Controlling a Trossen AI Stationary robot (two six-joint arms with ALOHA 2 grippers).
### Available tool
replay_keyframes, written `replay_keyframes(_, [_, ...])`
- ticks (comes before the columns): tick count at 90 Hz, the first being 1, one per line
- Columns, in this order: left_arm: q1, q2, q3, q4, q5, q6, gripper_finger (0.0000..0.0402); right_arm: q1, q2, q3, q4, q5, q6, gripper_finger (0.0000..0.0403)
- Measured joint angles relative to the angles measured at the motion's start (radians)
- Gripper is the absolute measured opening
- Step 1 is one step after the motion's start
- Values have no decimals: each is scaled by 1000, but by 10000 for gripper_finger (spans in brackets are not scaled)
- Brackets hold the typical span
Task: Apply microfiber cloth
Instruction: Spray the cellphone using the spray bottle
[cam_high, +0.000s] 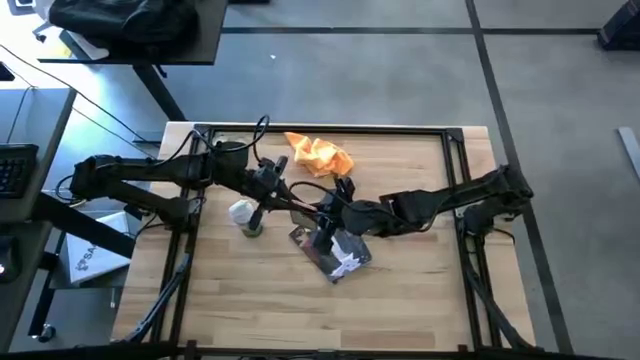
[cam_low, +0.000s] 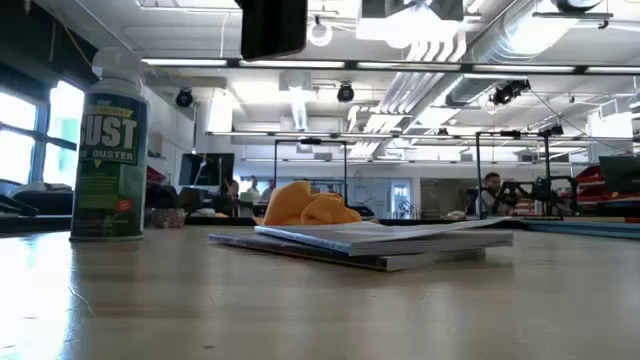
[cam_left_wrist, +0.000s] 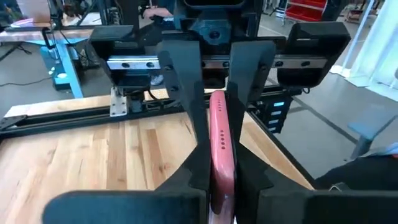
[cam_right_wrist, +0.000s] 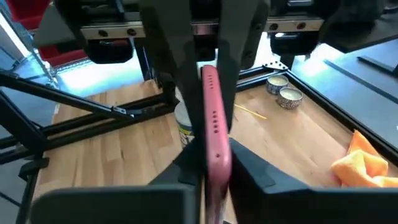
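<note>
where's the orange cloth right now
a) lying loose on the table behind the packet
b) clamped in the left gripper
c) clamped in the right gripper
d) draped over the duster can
a: the microfiber cloth lies crumpled on the wooden table with nothing touching it, while the left gripper and the right gripper both pinch the edge of a pink-cased phone held in the air.

Grey floor (cam_high: 400, 70), ceiling ducts (cam_low: 500, 40), perhaps windows (cam_low: 20, 130) alongside.
</note>
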Motion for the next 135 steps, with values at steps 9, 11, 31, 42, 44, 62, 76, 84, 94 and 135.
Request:
replay_keyframes(9, [0,0,0,2,1,-3,32,-1,0,0,3,-1,-10,8])
replay_keyframes(11, [0,0,0,4,1,-8,36,-1,0,0,4,-1,-11,7])
replay_keyframes(31, [7,-12,2,30,-102,36,73,-2,0,0,0,56,-29,2])
replay_keyframes(42, [45,-51,2,-19,-153,71,91,-12,0,1,-36,75,-5,2])
replay_keyframes(44, [53,-59,2,-30,-152,71,94,-15,0,1,-51,70,6,2])
replay_keyframes(62, [123,-127,2,-218,-59,63,120,-40,17,0,-104,73,37,1])
replay_keyframes(76, [131,-174,2,-341,-11,90,123,-73,46,0,-94,142,23,0])
replay_keyframes(84, [129,-193,2,-371,3,88,120,-98,81,0,-91,155,16,0])
replay_keyframes(94, [128,-206,2,-446,-74,77,113,-129,126,0,-60,149,11,0])
replay_keyframes(135, [110,-243,0,-684,-192,72,44,-249,153,0,13,67,-68,0])
